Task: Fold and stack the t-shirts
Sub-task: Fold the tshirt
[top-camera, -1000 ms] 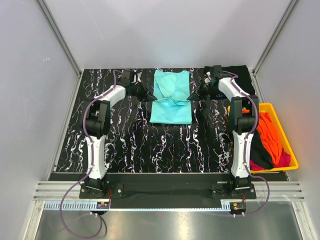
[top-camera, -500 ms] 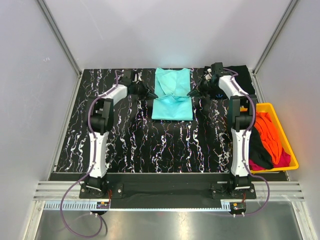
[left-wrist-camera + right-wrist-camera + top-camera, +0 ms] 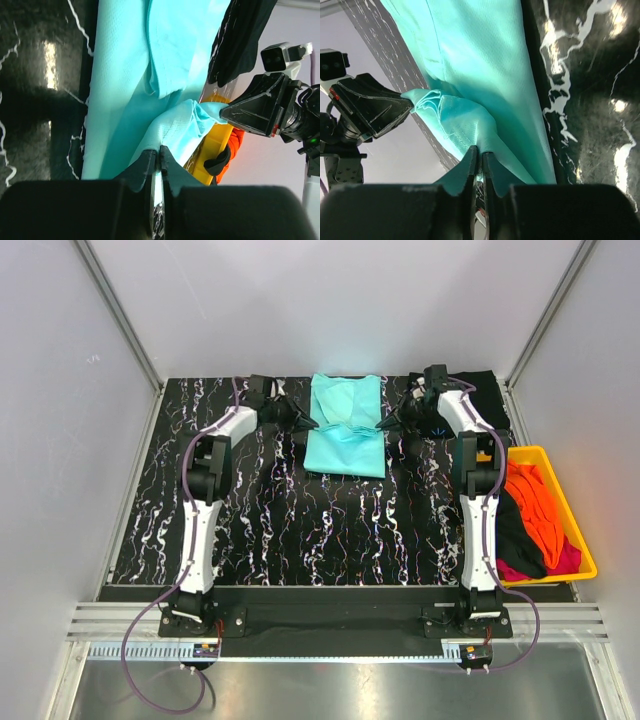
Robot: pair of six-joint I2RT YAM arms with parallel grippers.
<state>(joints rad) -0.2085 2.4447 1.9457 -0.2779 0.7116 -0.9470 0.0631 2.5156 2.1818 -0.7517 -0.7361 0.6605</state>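
left fingers [image 3: 144, 166] and right fingers [image 3: 468, 165] each pinch a raised fold of the light teal t-shirt [image 3: 345, 437]

The right arm [image 3: 478, 510] covers part of the far black t-shirt [image 3: 487, 390] and of the yellow bin's [image 3: 579, 530] pile, where the magenta t-shirt [image 3: 570, 558] shows only a sliver. Both wrist views cut the light teal t-shirt [image 3: 165, 50] off.
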